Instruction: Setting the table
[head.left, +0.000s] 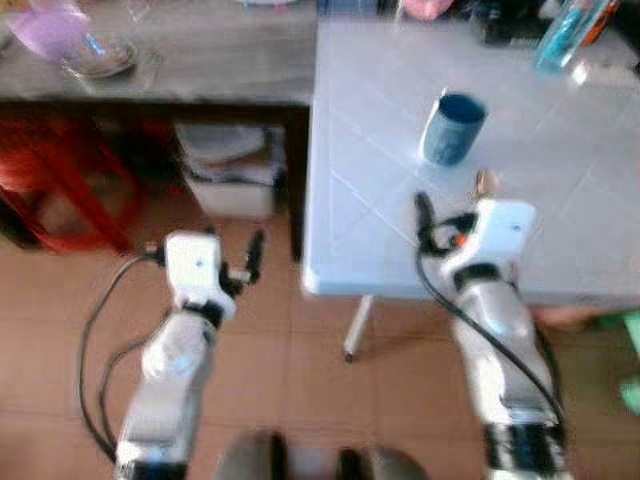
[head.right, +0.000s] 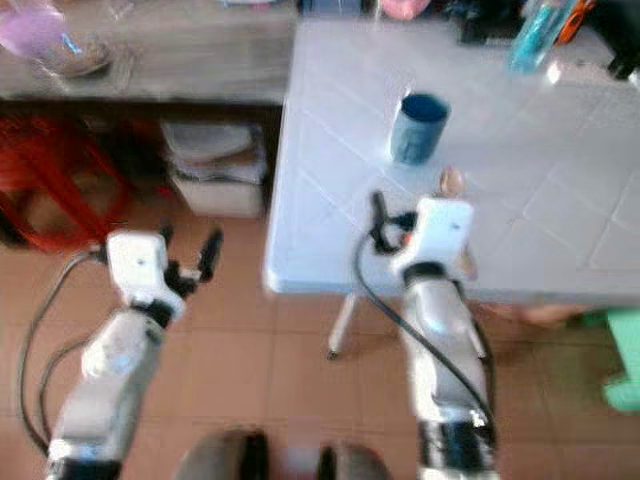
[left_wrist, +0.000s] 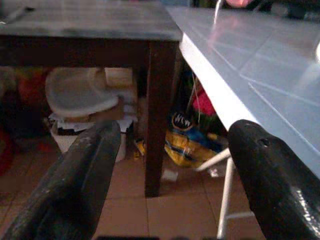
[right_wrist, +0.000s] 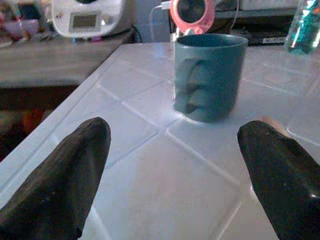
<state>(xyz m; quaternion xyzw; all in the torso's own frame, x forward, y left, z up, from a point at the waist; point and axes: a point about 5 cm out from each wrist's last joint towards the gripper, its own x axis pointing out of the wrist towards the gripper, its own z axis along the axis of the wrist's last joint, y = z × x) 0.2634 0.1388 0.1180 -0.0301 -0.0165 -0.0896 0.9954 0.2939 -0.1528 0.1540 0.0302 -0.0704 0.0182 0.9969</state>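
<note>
On the white tiled table (head.left: 560, 200) sits a dark teal mug (head.left: 452, 127), upright, handle side facing the robot in the right wrist view. The right gripper (right_wrist: 172, 165) hovers low over the table just short of it, arm stretched forward, fingers spread wide with the mug ahead of the gap and nothing between them. A turquoise bottle (head.left: 567, 32) stands at the far edge. The left gripper (left_wrist: 170, 170) is off the table's side above the tiled floor (head.left: 300, 360), also wide open, pointing toward the dark wooden table (left_wrist: 90, 25).
</note>
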